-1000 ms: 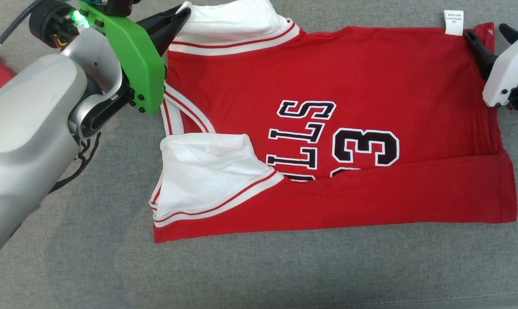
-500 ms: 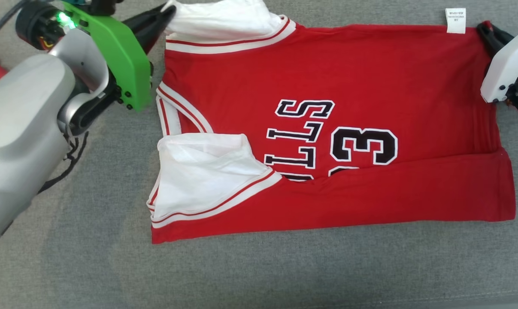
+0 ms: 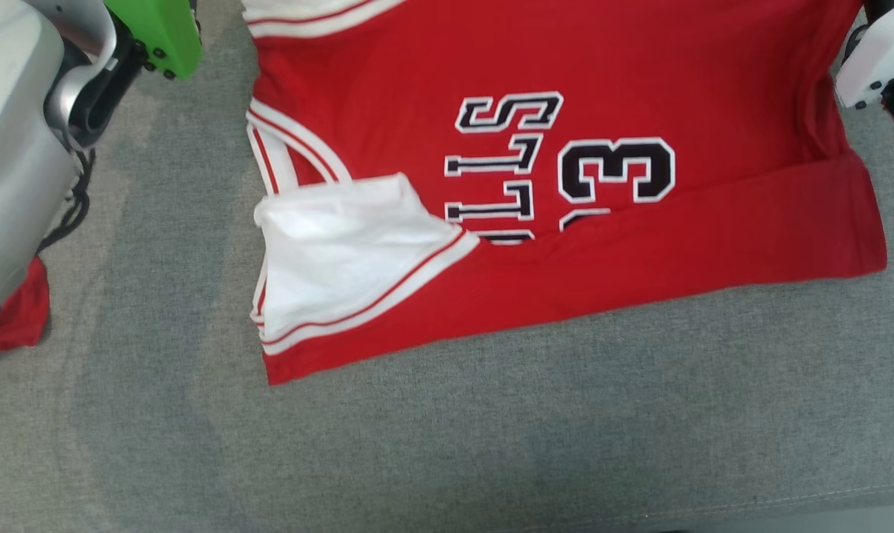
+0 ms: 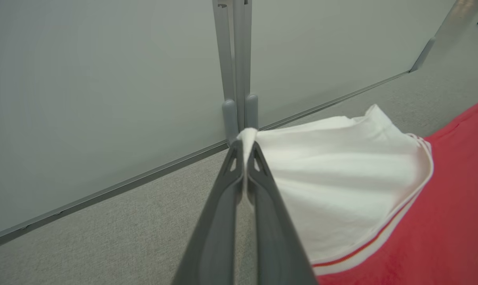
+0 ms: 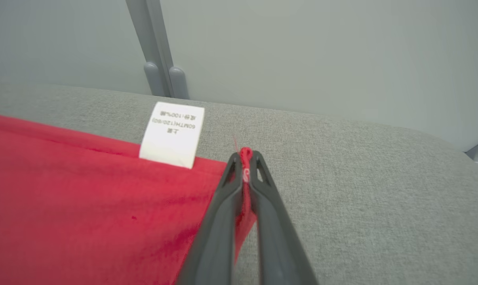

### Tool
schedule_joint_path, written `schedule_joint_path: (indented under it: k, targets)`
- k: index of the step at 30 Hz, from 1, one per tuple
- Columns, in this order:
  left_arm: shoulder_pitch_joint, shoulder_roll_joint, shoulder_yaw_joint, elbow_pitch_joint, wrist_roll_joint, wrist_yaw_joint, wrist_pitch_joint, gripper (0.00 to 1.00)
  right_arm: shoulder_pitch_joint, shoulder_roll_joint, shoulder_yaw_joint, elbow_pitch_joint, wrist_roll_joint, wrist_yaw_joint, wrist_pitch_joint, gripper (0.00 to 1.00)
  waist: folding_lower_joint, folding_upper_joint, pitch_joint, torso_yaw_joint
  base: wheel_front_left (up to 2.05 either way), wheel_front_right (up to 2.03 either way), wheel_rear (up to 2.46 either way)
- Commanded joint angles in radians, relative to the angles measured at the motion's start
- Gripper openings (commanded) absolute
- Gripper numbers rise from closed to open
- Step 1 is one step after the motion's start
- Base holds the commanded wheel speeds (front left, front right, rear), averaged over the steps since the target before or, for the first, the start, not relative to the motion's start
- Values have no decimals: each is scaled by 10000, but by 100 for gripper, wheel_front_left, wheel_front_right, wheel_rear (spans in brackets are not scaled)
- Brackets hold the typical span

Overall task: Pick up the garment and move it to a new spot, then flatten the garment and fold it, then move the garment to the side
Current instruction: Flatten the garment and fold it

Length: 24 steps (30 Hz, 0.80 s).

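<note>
The red jersey (image 3: 713, 244) is spread on the tabletop (image 3: 491, 444). Its sleeve (image 4: 341, 178) is kept pinched by the left tool (image 4: 246, 147); its hem corner (image 5: 219, 178), free a second ago, is now clamped by the right tool (image 5: 245, 160).

Jersey (image 3: 713, 237) on grey fabric surface (image 3: 491, 444)

The red jersey (image 3: 713, 74), white-trimmed, lies spread on the grey worktop (image 3: 491, 444). Its near edge is folded over the black lettering (image 3: 491, 163) (partly covering it).
</note>
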Motion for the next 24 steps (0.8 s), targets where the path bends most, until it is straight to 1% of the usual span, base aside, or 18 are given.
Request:
schedule_joint_path:
  k: [1,5,8,12,16,18,21,24]
  targets:
    - [-221,-26,45,194,146,107,-225,0,-158,35,12,145,-94,-21,-219,0,-1,0,32,-15,0,0,0]
    - [-325,-286,48,739,300,43,-811,0,-331,137,14,501,-176,-21,-799,0,-1,0,4,8,0,0,0]
    - [-94,-435,-120,997,305,-46,-926,0,-197,203,58,661,-28,-21,-1001,0,-1,0,-119,69,0,0,0]
    - [300,-417,-330,1018,125,-138,-984,0,235,104,174,576,265,-21,-1186,0,-1,0,-384,162,0,0,0]
    - [791,-190,-597,732,-38,-164,-982,0,725,-64,290,346,516,-21,-1304,0,-1,0,-786,252,0,0,0]
    - [1136,-72,-662,375,-308,-174,-907,0,930,-253,415,249,306,-21,-1346,0,-1,0,-1009,272,0,0,0]
    - [1673,338,-809,-473,-790,-179,-693,0,1333,-362,533,34,141,-19,-1363,0,-1,0,-1326,317,0,0,0]
    - [2174,773,-987,-1310,-1092,-181,-483,0,1705,-525,411,-237,155,-21,-1371,0,-1,0,-1600,381,0,0,0]
